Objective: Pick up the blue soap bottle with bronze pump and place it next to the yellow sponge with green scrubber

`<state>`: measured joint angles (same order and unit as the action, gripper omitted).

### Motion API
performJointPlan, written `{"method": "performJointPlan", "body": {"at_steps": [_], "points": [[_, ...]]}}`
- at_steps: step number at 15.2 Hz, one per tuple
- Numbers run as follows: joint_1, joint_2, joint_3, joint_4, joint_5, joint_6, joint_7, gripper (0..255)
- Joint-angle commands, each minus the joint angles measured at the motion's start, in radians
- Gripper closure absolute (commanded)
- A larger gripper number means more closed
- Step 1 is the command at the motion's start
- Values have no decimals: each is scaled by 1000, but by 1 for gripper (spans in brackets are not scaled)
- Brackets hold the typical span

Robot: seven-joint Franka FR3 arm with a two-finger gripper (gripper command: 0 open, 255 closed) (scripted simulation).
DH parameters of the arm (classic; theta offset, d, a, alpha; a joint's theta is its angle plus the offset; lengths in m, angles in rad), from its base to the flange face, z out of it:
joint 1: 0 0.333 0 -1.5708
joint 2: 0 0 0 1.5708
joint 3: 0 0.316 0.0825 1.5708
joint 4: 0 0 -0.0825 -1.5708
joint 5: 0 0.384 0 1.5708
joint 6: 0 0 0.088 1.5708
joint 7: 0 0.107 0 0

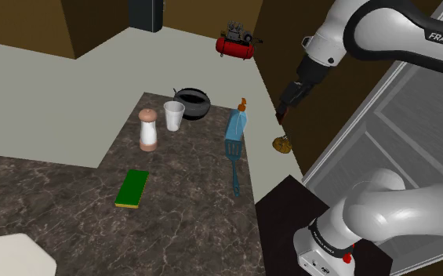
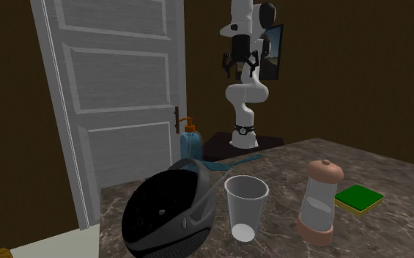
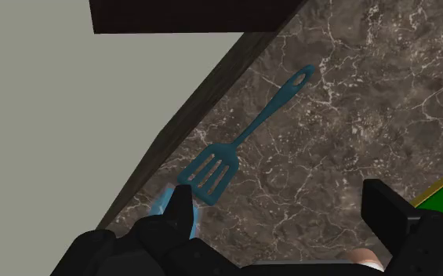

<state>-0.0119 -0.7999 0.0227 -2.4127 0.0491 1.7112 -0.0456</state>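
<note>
The blue soap bottle with a bronze pump stands upright near the counter's edge, towards the shoulder view's right. The same bottle appears in front of the white door in the second exterior view. My gripper hangs open in the air above and to the right of the bottle, holding nothing. In the wrist view the bottle shows as a blue patch beside one finger of my gripper. The sponge, green on top with a yellow edge, lies flat on the counter well left of the bottle.
A teal spatula lies just in front of the bottle. A shaker, a clear cup and a black bowl stand left of it. The dark marble counter ends close to a white door.
</note>
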Motion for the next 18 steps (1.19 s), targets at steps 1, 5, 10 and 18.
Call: {"method": "performJointPlan", "body": {"at_steps": [1, 5, 10, 18], "points": [[0, 0, 0, 0, 0, 0, 0, 0], [4, 65, -81, -46, -36, 125, -146, 0], [17, 193, -182, -60, -61, 283, -329, 0], [73, 475, -339, 19, -11, 500, -648, 0]]}}
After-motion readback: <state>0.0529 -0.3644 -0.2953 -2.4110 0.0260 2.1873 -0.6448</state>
